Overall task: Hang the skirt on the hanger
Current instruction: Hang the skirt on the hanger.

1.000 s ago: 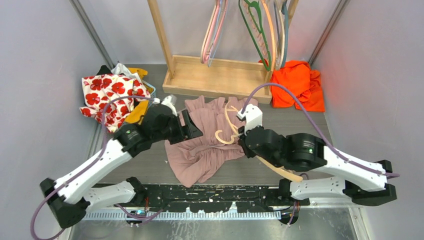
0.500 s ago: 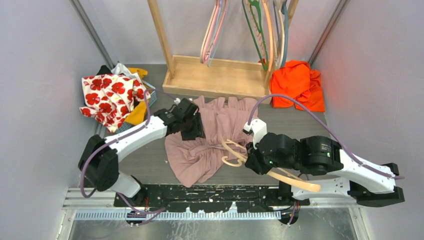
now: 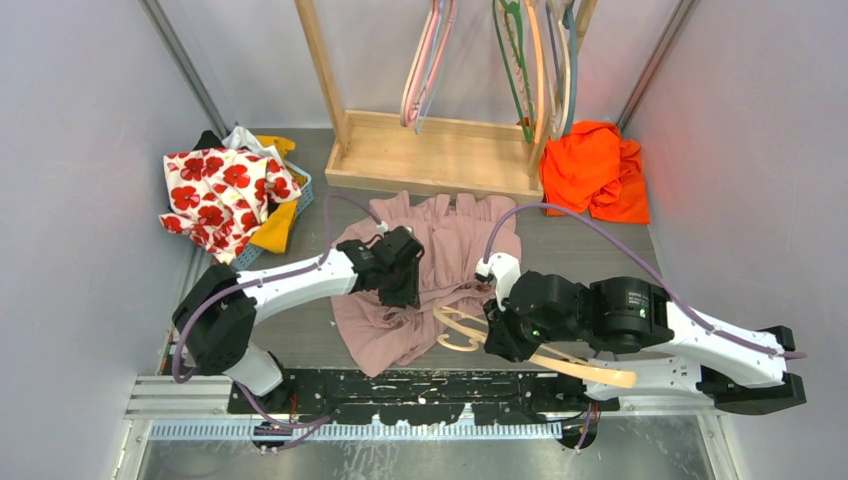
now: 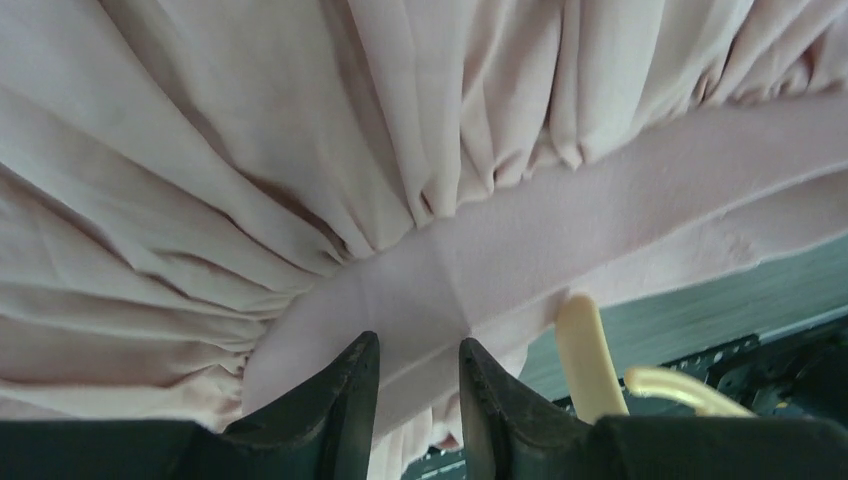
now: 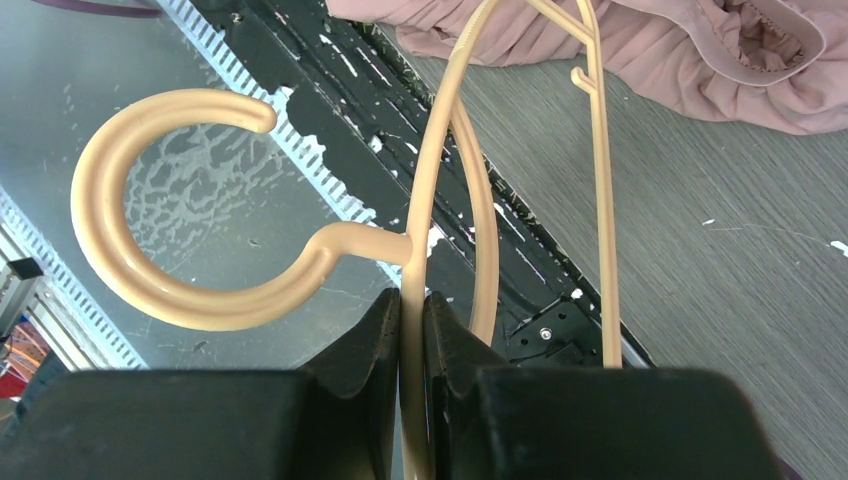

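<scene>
The dusty-pink pleated skirt (image 3: 445,240) lies spread on the table in front of the wooden rack. My left gripper (image 3: 405,290) is low over its near part, jaws partly open, with the flat waistband (image 4: 520,240) lying between the fingertips (image 4: 418,370). My right gripper (image 3: 497,335) is shut on the cream plastic hanger (image 3: 458,328) just below its hook (image 5: 170,290). The hanger's far end lies against the skirt's near edge (image 5: 720,70) and its tip shows in the left wrist view (image 4: 585,365).
A wooden rack (image 3: 430,155) with several hangers (image 3: 530,60) stands at the back. An orange garment (image 3: 595,180) lies at back right, and a red-flowered cloth (image 3: 220,195) is piled at the left. A black rail (image 3: 400,385) runs along the near edge.
My left gripper has moved right and nearer, down onto the skirt's waistband. My right gripper has carried the hanger nearer, toward the skirt's near edge.
</scene>
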Action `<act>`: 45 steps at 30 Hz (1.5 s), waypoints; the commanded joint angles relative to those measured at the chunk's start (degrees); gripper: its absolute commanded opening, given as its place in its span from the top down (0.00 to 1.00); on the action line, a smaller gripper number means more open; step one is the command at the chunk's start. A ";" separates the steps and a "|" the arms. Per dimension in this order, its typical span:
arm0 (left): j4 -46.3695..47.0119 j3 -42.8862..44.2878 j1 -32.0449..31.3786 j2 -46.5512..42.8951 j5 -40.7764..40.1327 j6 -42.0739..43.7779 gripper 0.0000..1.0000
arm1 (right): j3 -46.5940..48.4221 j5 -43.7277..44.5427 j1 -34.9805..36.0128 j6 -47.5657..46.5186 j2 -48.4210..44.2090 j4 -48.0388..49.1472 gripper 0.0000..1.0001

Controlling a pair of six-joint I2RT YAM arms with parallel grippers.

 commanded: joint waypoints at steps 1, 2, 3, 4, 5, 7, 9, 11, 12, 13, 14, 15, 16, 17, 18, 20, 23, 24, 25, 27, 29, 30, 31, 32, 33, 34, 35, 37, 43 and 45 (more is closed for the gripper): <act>0.98 -1.69 -2.98 -3.86 -3.63 -2.99 0.64 | -1.21 -1.04 0.33 -0.34 -0.82 4.37 0.99; 0.87 -2.11 -3.57 -4.22 -3.94 -3.50 0.65 | -1.31 -0.65 0.27 -0.36 -0.75 4.36 0.99; 0.81 -2.69 -4.28 -4.54 -4.44 -4.12 0.65 | -1.43 0.21 0.31 -0.12 -0.99 4.33 0.99; 0.69 -3.25 -5.06 -5.08 -5.07 -4.65 0.66 | -1.42 0.67 0.27 -0.02 -1.31 4.28 0.99; 0.64 -3.85 -5.75 -5.53 -5.86 -5.30 0.66 | -1.38 1.11 0.32 0.11 -1.79 4.19 0.99; 0.62 -4.89 -6.89 -6.52 -7.09 -6.36 0.66 | -1.42 2.14 0.31 0.34 -3.15 4.42 0.99; -0.08 -5.28 -7.07 -7.19 -8.55 -6.56 0.66 | -1.46 3.03 0.29 0.35 -4.07 4.42 0.99; -1.63 -4.66 -7.10 -7.61 -10.55 -6.16 0.62 | -2.30 3.67 0.29 0.38 -4.47 4.61 0.99; -2.15 -4.05 -7.10 -7.62 -11.28 -5.65 0.58 | -2.76 3.95 0.34 0.37 -4.52 4.85 0.99; -2.55 -3.59 -7.06 -7.62 -11.64 -5.15 0.53 | -3.33 3.99 0.30 0.36 -4.47 5.20 0.99; -2.85 -3.04 -7.11 -7.35 -11.92 -4.76 0.49 | -3.87 3.90 0.31 0.35 -4.46 5.46 0.99; -3.26 -2.48 -7.08 -6.97 -12.16 -4.45 0.46 | -4.49 3.87 0.34 0.35 -4.41 5.69 0.99; -3.43 -2.01 -7.05 -6.48 -12.46 -4.20 0.45 | -5.06 3.82 0.27 0.40 -4.49 6.10 0.99; -3.55 -1.45 -7.10 -6.00 -12.52 -3.82 0.43 | -5.58 3.72 0.31 0.36 -4.56 6.38 0.99; -3.77 -0.90 -7.07 -5.59 -12.68 -3.63 0.42 | -5.96 3.62 0.30 0.46 -4.74 6.57 0.99; -4.05 0.07 -7.05 -4.93 -12.95 -3.15 0.41 | -6.36 3.46 0.26 0.69 -5.18 6.90 0.99; -5.47 1.38 -7.07 -4.36 -13.98 -2.38 0.41 | -6.40 3.41 0.33 0.87 -5.71 6.72 0.99; -6.04 1.84 -7.07 -4.36 -14.41 -2.15 0.41 | -6.44 3.31 0.27 0.88 -5.91 6.77 0.99; -6.73 2.21 -7.10 -4.57 -14.48 -1.92 0.41 | -6.49 3.22 0.29 0.80 -6.00 6.83 0.99; -6.93 2.52 -7.06 -5.51 -14.28 -1.38 0.41 | -6.81 3.35 0.30 0.79 -6.27 7.21 0.99; -7.06 2.39 -7.11 -6.15 -14.68 -1.15 0.41 | -7.04 2.92 0.35 0.62 -6.21 7.73 0.99; -7.33 2.36 -7.13 -6.25 -15.01 -1.07 0.40 | -7.24 2.67 0.27 0.55 -6.12 8.05 0.99; -7.51 2.39 -7.11 -6.15 -15.13 -0.89 0.40 | -7.57 2.11 0.31 0.51 -6.02 8.33 0.99; -7.42 2.45 -7.12 -5.88 -14.81 -0.60 0.39 | -7.97 1.48 0.28 0.65 -6.08 8.55 0.99; -7.20 2.52 -7.09 -5.42 -14.04 -0.27 0.39 | -8.35 1.08 0.33 0.84 -6.24 8.80 0.99; -6.98 2.61 -7.14 -5.01 -12.87 0.20 0.39 | -8.72 0.69 0.31 1.06 -6.48 9.00 0.99; -6.91 2.75 -7.32 -4.44 -11.88 0.67 0.39 | -8.94 0.55 0.27 1.30 -6.79 9.16 0.99; -7.37 2.95 -7.60 -3.39 -11.18 1.56 0.39 | -9.07 -0.09 0.32 1.64 -7.44 9.21 0.99; -8.00 1.77 -7.66 -2.33 -14.06 3.08 0.39 | -9.90 -0.68 0.28 2.46 -8.73 9.50 0.99; -8.21 2.19 -7.69 -1.75 -14.94 3.68 0.39 | -10.22 -0.46 0.28 2.46 -8.51 9.66 0.99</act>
